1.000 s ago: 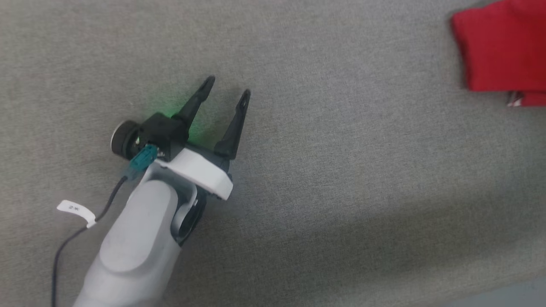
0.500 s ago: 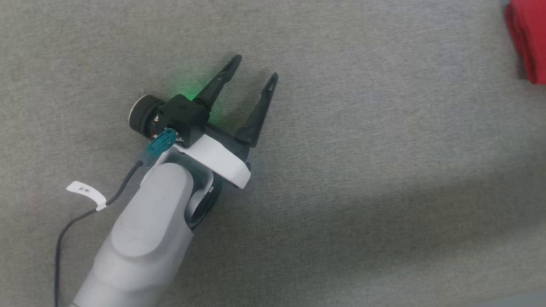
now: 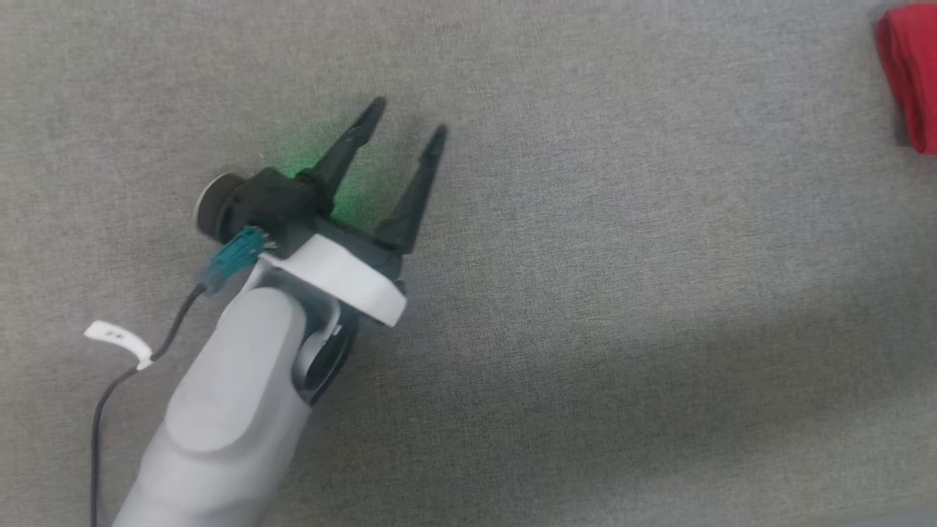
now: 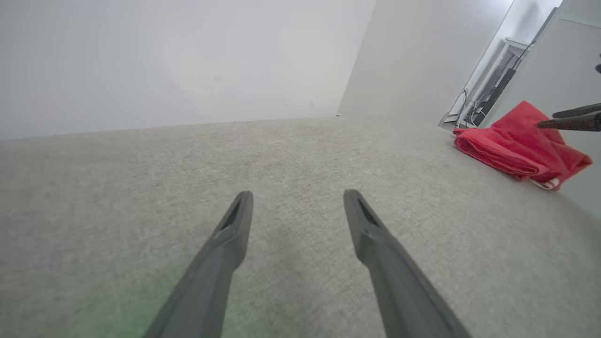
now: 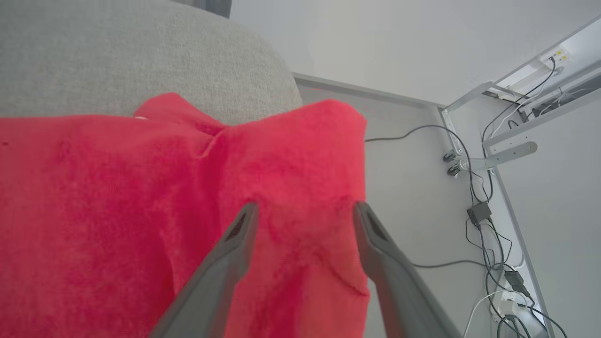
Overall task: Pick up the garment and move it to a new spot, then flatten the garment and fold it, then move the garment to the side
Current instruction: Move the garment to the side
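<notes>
garment (image 5: 117, 197): red jersey shirt, folded, at edge of grey fabric surface (image 3: 585, 293); well off to right of L fingers, directly under R fingers.
L gripper (image 3: 406, 123): fingers wide, nothing btwn; tips over bare surface.
R gripper (image 5: 305, 207): fingers wide, holding nothing; garment seen btwn tips.

We see a grey woven surface (image 3: 622, 256) running up to a white wall (image 4: 178, 56), and dark cables (image 5: 488, 263) trailing over a pale floor (image 5: 413, 197).
</notes>
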{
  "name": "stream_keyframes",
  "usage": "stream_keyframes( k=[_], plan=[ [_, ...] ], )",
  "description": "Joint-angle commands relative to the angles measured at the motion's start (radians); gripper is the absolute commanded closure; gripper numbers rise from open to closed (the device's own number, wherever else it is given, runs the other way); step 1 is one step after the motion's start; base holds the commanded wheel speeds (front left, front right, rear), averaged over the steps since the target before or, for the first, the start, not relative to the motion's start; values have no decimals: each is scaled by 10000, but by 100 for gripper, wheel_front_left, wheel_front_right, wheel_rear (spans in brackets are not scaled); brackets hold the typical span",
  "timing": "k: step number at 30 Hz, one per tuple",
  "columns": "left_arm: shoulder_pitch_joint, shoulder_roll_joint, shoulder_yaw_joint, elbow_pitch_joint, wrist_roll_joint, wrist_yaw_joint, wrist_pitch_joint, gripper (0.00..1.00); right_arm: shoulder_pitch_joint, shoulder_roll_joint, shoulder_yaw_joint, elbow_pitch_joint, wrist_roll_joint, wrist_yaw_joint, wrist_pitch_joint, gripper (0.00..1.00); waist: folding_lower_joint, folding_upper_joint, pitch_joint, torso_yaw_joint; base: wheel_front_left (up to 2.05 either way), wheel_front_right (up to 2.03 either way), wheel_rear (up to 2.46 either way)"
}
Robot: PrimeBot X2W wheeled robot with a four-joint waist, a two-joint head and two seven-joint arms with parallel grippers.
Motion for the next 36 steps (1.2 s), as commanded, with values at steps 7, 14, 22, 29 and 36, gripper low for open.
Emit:
stream_keyframes(
  k=[7,14,22,29,36],
  plan=[
    [685,142,480,-317,-173,37,21,0,-176,181,257,138,405,-16,-346,0,0,0,-623,20,0,0,0],
    [1252,123,1072,-540,-189,53,19,0,114,456,434,-27,785,-16,-724,0,0,0,-1254,167,0,0,0],
    [2377,92,1843,-643,-234,41,19,0,917,1003,657,-571,1239,-16,-1871,0,0,0,-2441,462,0,0,0],
    [3705,57,2663,-781,-23,59,7,0,2189,1649,747,-1129,1158,-16,-2657,0,0,0,-3682,853,0,0,0],
    [4688,276,3633,-1040,222,67,7,0,3670,2082,-719,-2365,340,-16,-2716,0,0,0,-4450,1139,0,0,0]
  ],
)
